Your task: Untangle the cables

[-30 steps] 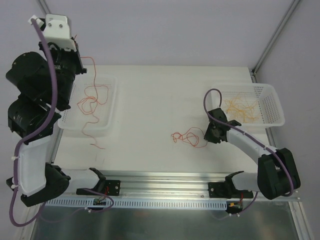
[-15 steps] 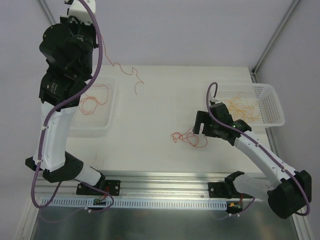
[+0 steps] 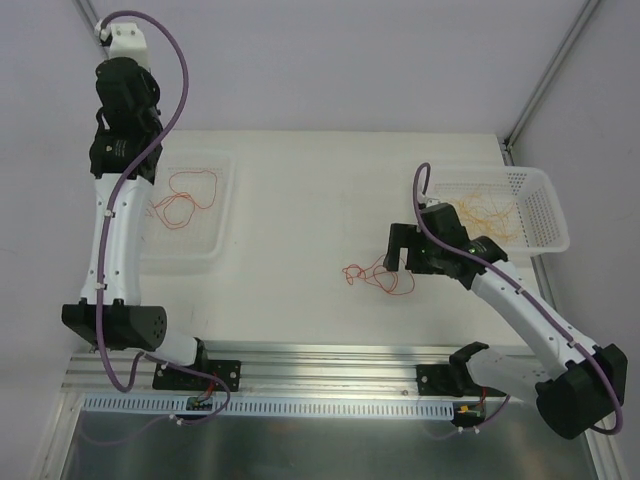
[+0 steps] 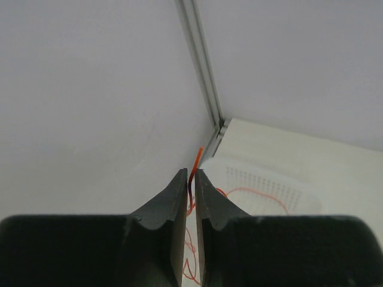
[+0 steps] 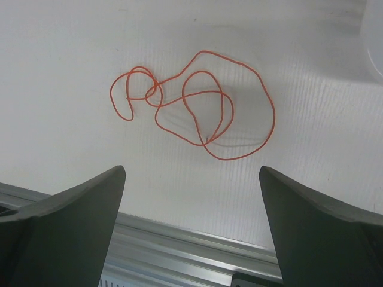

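Note red cable tangle [image 5: 200,94] lying loose on table [image 5: 72,48], just ahead of right gripper [image 5: 191,173], spread wide and touching nothing. High above left basket [image 4: 269,182], see left gripper [image 4: 188,176] pinched on red strand [image 4: 197,154].

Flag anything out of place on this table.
One red-orange cable lies in loose loops on the bare table, outside the left basket and the right basket, just ahead of the open right claw.
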Tool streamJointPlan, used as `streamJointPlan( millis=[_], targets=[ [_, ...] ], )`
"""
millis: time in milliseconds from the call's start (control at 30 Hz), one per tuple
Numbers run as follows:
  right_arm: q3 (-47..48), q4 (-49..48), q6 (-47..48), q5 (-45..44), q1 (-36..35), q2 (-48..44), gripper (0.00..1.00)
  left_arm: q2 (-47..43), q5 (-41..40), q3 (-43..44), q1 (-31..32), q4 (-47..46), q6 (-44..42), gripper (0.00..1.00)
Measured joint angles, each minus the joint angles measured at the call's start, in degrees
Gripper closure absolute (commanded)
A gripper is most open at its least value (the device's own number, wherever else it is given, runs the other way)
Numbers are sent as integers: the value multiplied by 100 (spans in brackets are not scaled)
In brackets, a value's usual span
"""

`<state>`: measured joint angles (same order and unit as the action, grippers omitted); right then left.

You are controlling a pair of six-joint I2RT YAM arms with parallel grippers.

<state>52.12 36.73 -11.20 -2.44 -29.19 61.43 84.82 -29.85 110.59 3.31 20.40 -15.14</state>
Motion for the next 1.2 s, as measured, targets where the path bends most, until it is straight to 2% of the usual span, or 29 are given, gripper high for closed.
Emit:
streamJointPlan(
  millis=[133,233,267,333,367,433,467,500,600,700,800,967,1100,1200],
  targets=[
    [2,-2,72,109,0,151,0,76,439,-1252,-581,-2,745,86],
    [4,-2,109,212,0,269,0,214,763,-1906,-767,33,1147,81],
    [4,-2,122,236,0,297,0,262,887,-2081,-796,48,1268,71],
    [4,0,140,280,0,332,0,317,1121,-2363,-820,59,1453,61],
    [4,-2,142,295,0,339,0,321,1211,-2465,-820,59,1517,47],
    [4,0,144,319,0,341,0,315,1388,-2645,-817,70,1690,37],
    [4,-2,144,328,0,341,0,304,1493,-2719,-817,59,1766,24],
    [4,-2,144,332,0,341,0,284,1593,-2800,-817,48,1840,18],
    [4,9,144,328,0,319,0,142,1991,-3038,-817,44,2107,8],
    [4,66,144,221,0,164,0,-166,2562,-3381,-754,39,2369,3],
    [4,131,138,55,0,-125,0,-514,2973,-3744,-282,44,2549,2],
    [-94,197,96,-286,0,-817,0,-704,3648,-4142,1346,35,2653,2],
    [-334,293,22,-507,0,-1451,0,-269,3836,-4186,2828,-2,2509,4],
    [-494,409,-55,-662,0,-1808,0,188,3842,-4138,3571,-4,2533,7]
  ],
)
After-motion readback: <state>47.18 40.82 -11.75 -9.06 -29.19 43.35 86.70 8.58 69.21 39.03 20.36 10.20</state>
